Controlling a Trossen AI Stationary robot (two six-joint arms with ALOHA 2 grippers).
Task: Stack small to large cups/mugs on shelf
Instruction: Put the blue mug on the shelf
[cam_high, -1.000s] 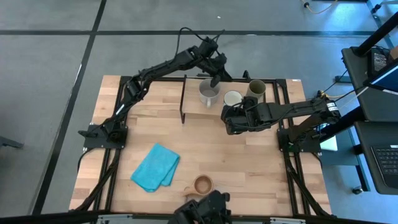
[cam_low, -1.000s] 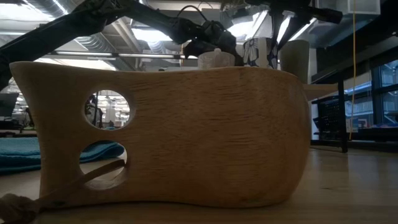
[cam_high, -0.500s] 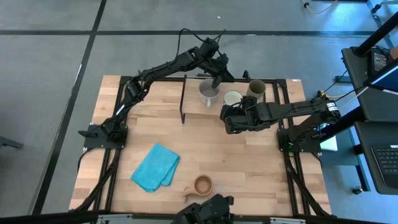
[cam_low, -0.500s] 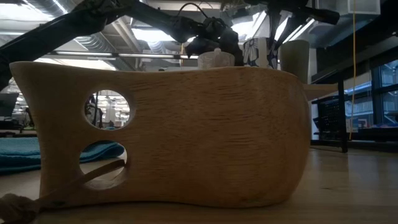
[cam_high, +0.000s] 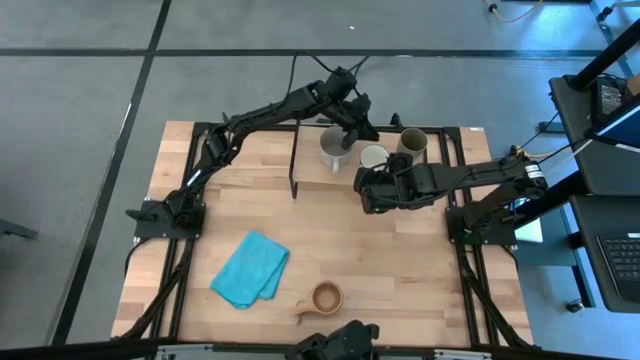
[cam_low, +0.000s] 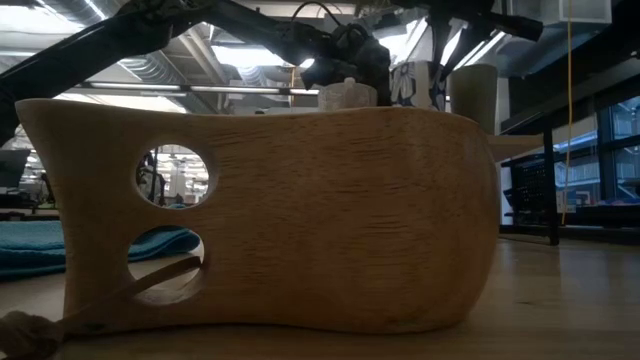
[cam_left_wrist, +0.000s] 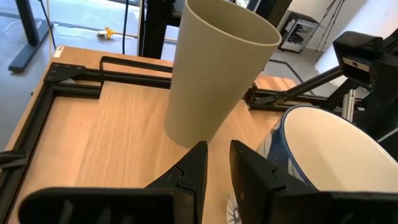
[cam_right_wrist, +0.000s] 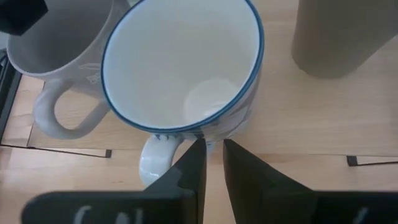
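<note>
A robotics laboratory or test hall. A wooden tabletop (cam_high: 400, 260) bolted to a black metal frame (cam_high: 180, 270) stands on a grey floor (cam_high: 80, 100) marked with dark lines. Beyond the tabletop's right edge stands a workstation desk (cam_high: 605, 200) with a keyboard (cam_high: 625, 262) and trailing cables. The low view shows an open ceiling with exposed ducts and strip lights (cam_low: 240, 55), and glazed partitions (cam_low: 600, 150) behind.
</note>
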